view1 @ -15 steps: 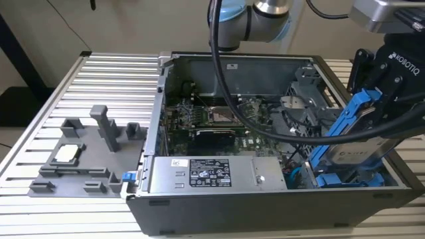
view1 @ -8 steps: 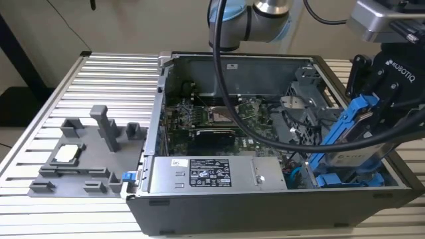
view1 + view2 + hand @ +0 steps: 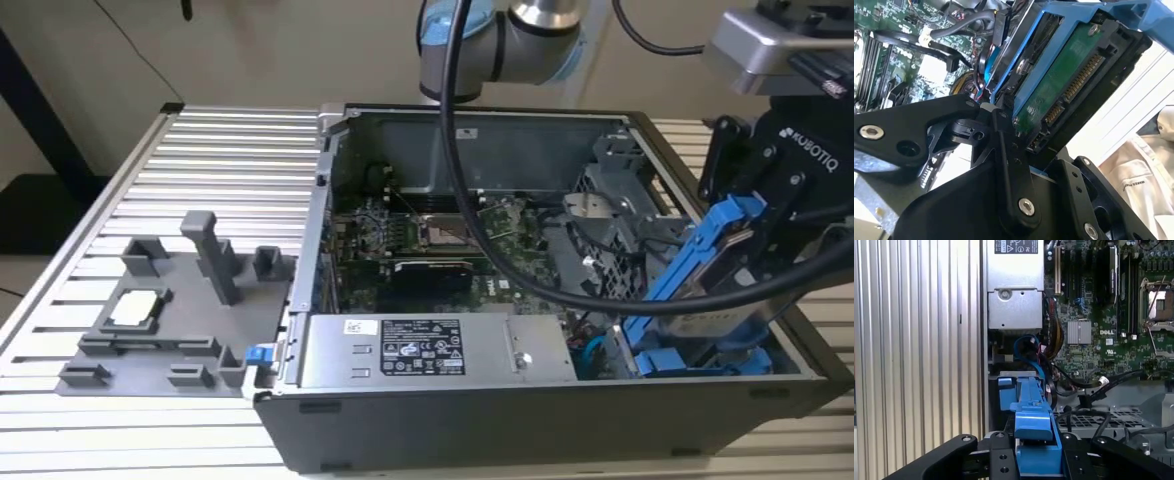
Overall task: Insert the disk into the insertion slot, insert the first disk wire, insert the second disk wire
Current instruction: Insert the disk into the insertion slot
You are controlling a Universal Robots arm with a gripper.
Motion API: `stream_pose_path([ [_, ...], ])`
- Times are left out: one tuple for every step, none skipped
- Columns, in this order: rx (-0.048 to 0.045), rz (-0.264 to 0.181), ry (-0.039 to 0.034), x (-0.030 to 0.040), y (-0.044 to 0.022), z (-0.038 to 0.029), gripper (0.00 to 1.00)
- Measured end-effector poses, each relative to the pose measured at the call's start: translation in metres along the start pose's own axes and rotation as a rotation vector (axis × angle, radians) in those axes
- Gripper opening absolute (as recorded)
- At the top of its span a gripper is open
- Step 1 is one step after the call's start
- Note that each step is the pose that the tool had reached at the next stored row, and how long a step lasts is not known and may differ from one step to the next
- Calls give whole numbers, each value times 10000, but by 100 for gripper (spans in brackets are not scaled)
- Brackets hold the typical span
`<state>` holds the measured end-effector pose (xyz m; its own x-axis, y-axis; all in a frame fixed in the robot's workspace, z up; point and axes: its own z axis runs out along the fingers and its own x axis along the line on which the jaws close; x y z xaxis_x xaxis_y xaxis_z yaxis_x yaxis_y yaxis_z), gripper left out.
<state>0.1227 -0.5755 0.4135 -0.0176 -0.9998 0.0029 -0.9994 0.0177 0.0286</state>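
Claw [image 3: 761, 255] is clamped on the disk [image 3: 705, 305] by the edges of its blue carrier. In the first wrist view the black fingers [image 3: 1003, 456] pinch the carrier from both sides. The disk hangs tilted, just to the exterior view's right of the power-supply box [image 3: 414, 350], with its lower end at the mouth of the insertion slot [image 3: 694, 363]. We can't tell if it touches the rails.

We judge this as mid-insertion, wires not yet plugged. To do it well:
- square the disk to the blue rails before pushing
- get the carrier edges into both guides
- go slow
- keep the loose cables [image 3: 1074, 382] near the power-supply box out of the mouth

Materials:
- Carrier: glossy moulded plastic, likely some flex.
- Disk: flat rigid slab. Its green board [image 3: 1064, 85] carries a gold-pin connector.
- Slot: thin grey sheet metal, hard edges.
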Motion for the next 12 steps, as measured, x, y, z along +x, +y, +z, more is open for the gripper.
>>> stream_pose_path([
  [1, 1, 1, 0, -2, 8, 33],
  [1, 1, 0, -1, -3, 18, 33],
  [1, 1, 0, -1, -5, 31, 33],
  [1, 0, 0, -2, -6, 44, 33],
  [1, 0, -1, -2, -7, 57, 33],
  [1, 1, -3, -2, -7, 70, 33],
  [2, 0, -5, -3, -8, 83, 33],
  [2, 0, -8, -5, -9, 95, 33],
  [2, 0, -13, -7, -10, 107, 33],
  [2, 0, -21, -10, -11, 119, 33],
  [3, -1, -29, -16, -12, 131, 33],
  [3, -1, -35, -24, -13, 143, 33],
])
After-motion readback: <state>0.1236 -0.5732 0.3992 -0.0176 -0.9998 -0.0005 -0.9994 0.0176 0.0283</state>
